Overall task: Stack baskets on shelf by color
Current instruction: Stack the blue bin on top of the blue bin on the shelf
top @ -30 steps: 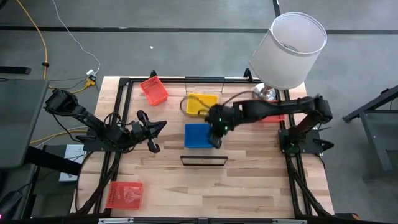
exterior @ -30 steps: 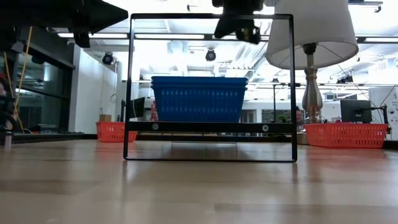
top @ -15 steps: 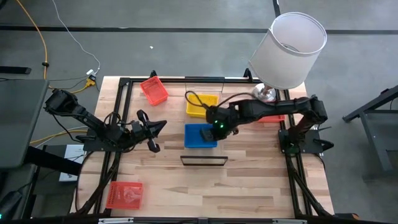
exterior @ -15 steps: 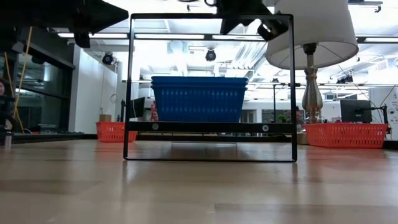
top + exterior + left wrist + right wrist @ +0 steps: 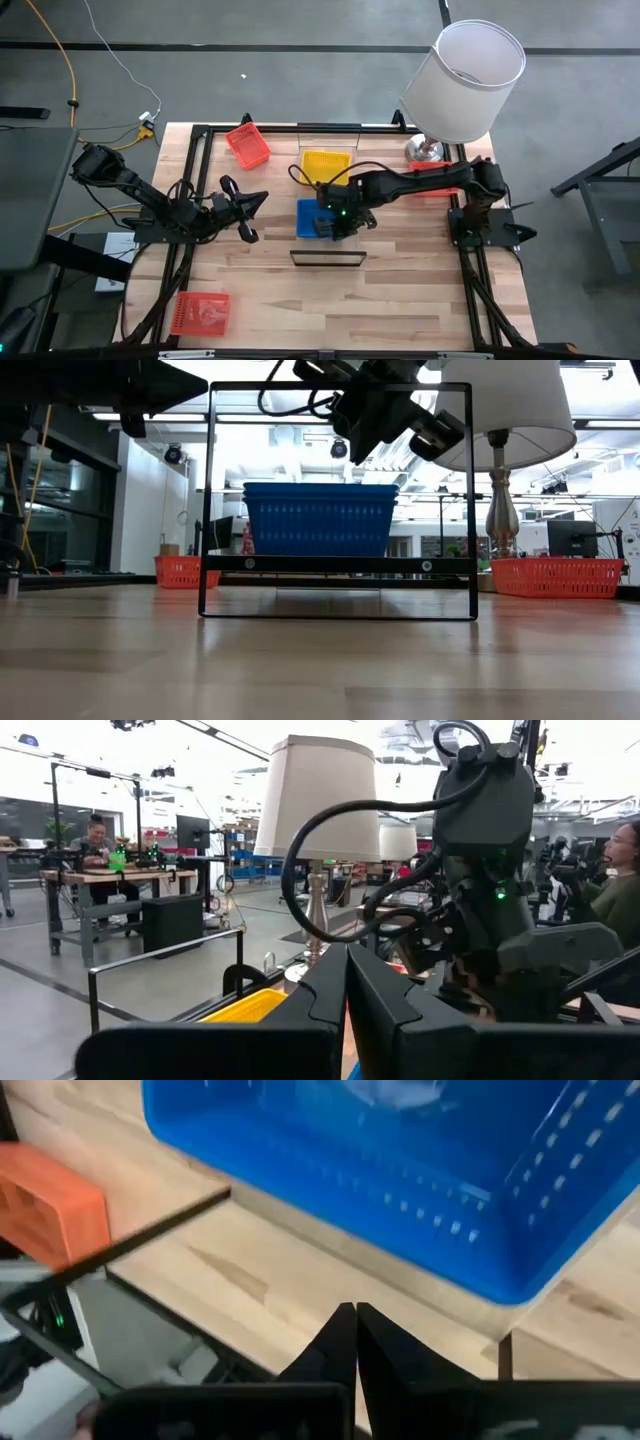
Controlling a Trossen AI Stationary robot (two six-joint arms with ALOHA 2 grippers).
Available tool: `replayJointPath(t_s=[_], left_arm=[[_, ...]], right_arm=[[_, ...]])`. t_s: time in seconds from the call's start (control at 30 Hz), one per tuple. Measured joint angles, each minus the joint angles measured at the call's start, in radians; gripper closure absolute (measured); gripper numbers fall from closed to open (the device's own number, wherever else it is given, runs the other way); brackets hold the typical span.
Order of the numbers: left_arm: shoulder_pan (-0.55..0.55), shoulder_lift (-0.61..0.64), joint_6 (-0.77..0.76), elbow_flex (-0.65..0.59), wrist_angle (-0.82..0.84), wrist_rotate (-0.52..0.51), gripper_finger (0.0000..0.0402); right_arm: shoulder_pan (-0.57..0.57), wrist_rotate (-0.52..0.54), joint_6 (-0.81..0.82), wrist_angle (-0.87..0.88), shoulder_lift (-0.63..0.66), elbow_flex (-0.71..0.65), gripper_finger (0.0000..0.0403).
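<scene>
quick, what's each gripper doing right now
Left gripper: shut, holding nothing, waiting at the table's left side.
Right gripper: shut, empty, above the blue basket on the shelf.

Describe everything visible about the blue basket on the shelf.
The blue basket is a rectangular plastic tray with perforated, slightly tapering walls and a thicker rim. In the low view a second rim line just under the top suggests two nested baskets, though that is not certain. It sits upright and level on the shelf, inside the black rail. The right tool hangs above its right edge, fingers shut and empty; nothing else touches it.
</scene>
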State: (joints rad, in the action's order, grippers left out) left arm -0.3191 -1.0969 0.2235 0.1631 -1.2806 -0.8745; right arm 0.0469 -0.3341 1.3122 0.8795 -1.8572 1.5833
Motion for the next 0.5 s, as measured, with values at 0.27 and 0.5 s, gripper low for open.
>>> replayJointPath(t_s=[0.27,0.5], left_arm=[[0.000,0.000,0.008,0.000,0.000,0.000,0.0398],[0.000,0.000,0.007,0.000,0.001,0.000,0.0398]], right_arm=[[0.000,-0.014,-0.002,0.019,-0.013,0.000,0.0403],[-0.001,-0.025,-0.003,0.038,-0.037,-0.001,0.0402]])
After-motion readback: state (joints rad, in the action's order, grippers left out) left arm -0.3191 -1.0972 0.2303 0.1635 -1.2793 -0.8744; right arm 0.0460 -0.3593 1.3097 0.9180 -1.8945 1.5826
